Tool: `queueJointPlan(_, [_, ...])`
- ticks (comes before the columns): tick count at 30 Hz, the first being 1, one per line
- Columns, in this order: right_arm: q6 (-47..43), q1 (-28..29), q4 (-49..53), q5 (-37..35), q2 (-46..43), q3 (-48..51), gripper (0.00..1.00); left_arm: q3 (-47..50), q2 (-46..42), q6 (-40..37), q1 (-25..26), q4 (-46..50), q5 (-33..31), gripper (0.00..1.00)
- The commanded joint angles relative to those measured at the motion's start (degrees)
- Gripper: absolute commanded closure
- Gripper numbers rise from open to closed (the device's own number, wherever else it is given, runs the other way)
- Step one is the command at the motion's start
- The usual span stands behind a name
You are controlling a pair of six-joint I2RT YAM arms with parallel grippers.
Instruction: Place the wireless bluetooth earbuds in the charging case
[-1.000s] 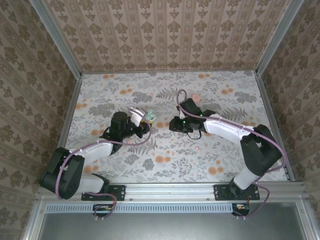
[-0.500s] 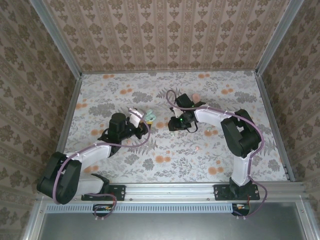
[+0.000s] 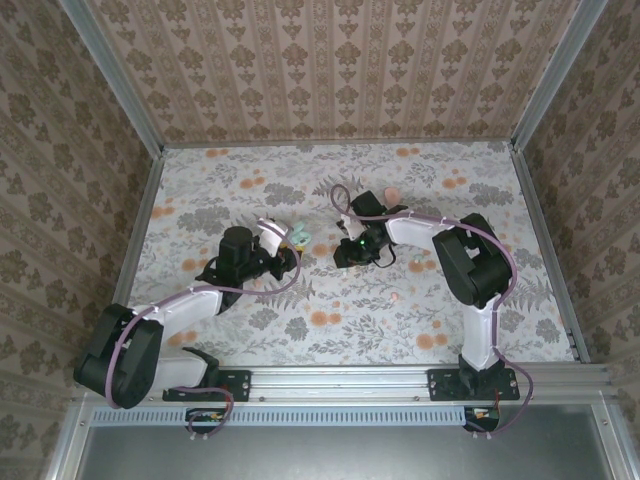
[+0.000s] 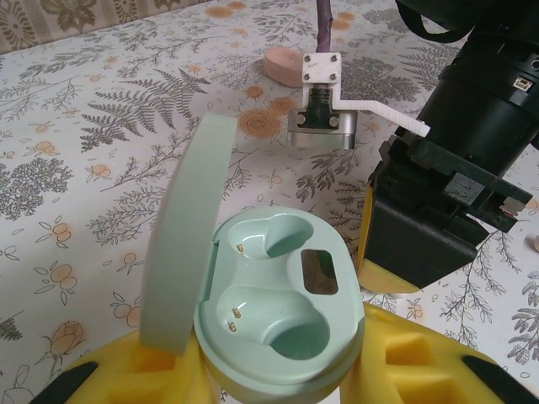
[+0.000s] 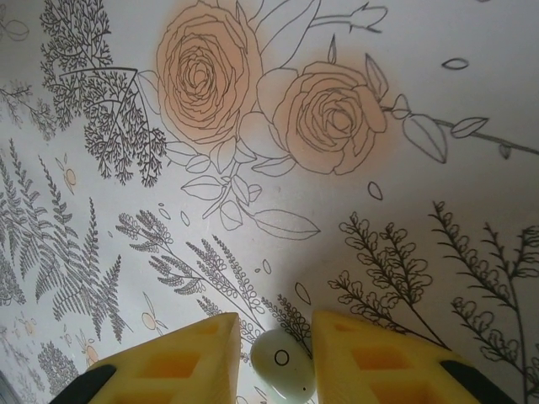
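The left claw (image 4: 278,370) is gripping the open mint charging case (image 4: 282,307) — lid up, both sockets bare — above the floral tabletop (image 3: 250,320). The right claw (image 5: 274,358) has a pale mint earbud (image 5: 284,364) between its part-open yellow fingers (image 5: 181,362), still on the tabletop and near the case.

Mint-green charging case (image 4: 278,316) with a pale mint lid. Pale mint-white earbud (image 5: 284,364) between yellow jaws. The bench (image 3: 250,320) is white, printed with grey ferns and orange roses. A pink case (image 4: 282,65) lies at twelve o'clock.
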State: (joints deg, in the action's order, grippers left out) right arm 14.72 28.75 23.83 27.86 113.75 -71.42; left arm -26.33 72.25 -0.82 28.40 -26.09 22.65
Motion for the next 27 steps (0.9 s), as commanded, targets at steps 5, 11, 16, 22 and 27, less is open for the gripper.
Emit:
queueJointPlan(5, [1.93,0.23,-1.32,1.93,-3.2,4.22,0.71,0.14,-1.23,1.15,-0.37,-0.28,0.72,0.88])
queueJointPlan(11, [2.26,0.91,-1.2,1.02,-3.64,5.41,0.69,0.07,-1.1,1.27,-0.32,-0.46,0.81,0.88])
queueJointPlan(16, [2.71,1.81,-0.29,-0.75,-3.45,5.33,0.69,0.4,-1.31,1.43,-0.21,-0.46,0.72,0.88])
queueJointPlan(22, [3.87,3.52,1.49,-3.94,-3.28,4.36,0.72,0.59,-1.79,1.19,-0.25,-0.29,0.39,0.88])
queueJointPlan(27, [5.17,5.14,3.52,-9.66,-3.45,4.44,0.77,0.75,-2.02,1.2,-0.28,-0.13,0.03,0.88])
